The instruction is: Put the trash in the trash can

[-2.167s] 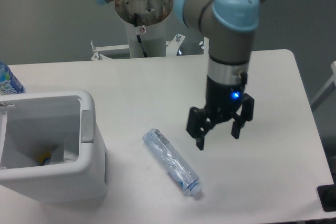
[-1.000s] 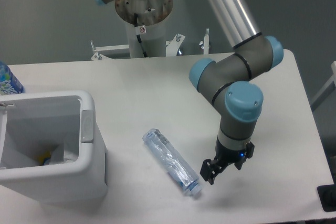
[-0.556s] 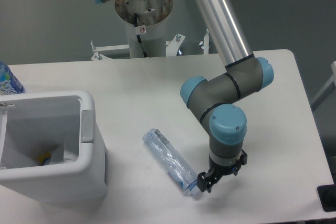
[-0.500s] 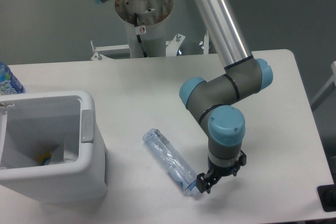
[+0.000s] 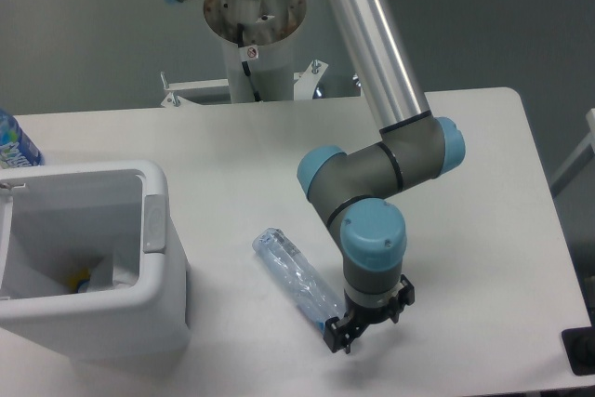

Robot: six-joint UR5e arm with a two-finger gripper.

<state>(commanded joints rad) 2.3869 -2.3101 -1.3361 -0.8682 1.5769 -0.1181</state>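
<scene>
trash here is mainly the crushed clear bottle (image 5: 297, 278), lying flat on the worktop (image 5: 279, 155) in the lower middle of the frame, its length running diagonally from upper left to lower right. what has changed over the last couple of seconds is the arm: it has dropped from a high hover on the right, folded its wrist down and slid leftward, so the hand (image 5: 364, 321) now sits low at the bottle's lower-right end, where earlier it was well clear of it. the bottle itself has not shifted in that time. from this angle the wrist hides most of the hand; the dark fingers are wide apart beside or over the cap end, not yet pinching the plastic. the trash can (image 5: 153, 230) stands at the lower left, well apart from the bottle, with something pale and a speck of yellow lying in its bottom. an upright labelled bottle (image 5: 13, 144) peeks in at the left edge behind the can. my reading is that the approach is finishing and the grasp is the step in hand; nothing has been lifted yet, so the carry to the can remains.
</scene>
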